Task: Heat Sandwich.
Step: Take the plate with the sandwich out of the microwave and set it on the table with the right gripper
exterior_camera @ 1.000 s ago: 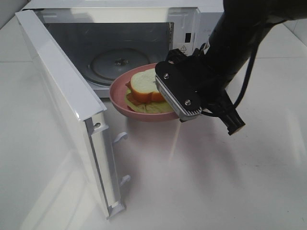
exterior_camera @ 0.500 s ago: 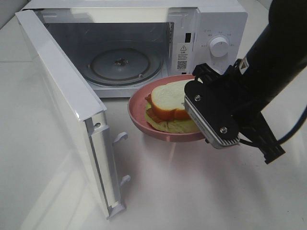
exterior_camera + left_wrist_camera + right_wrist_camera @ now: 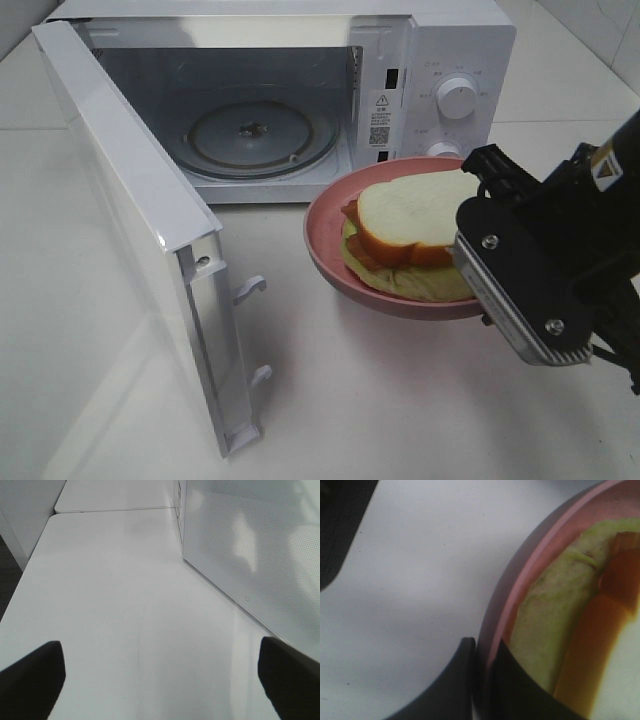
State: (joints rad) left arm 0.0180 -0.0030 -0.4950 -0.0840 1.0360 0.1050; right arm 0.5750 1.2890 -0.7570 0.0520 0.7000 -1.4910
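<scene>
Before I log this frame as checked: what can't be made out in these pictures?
- Right pincer: hidden behind its camera housing in the exterior view.
- Plate near edge: covered by that housing.
- Sandwich: wrist view cuts it off, blurred.
- Microwave dial markings: too small.
- Left pincer: only blurred tips.

Near right part of pink plate (image 3: pixel 330 250) and sandwich (image 3: pixel 415 215) is covered by right gripper (image 3: pixel 478 290) housing in exterior view; fingertips are not seen there. Lower microwave (image 3: pixel 440 60) knob is hidden behind plate rim. Panel print is too small to be read. Left gripper (image 3: pixel 160 672) fingers (image 3: pixel 30 680) are cut off by wrist frame edge. Right wrist view is blurred; sandwich is cropped.
</scene>
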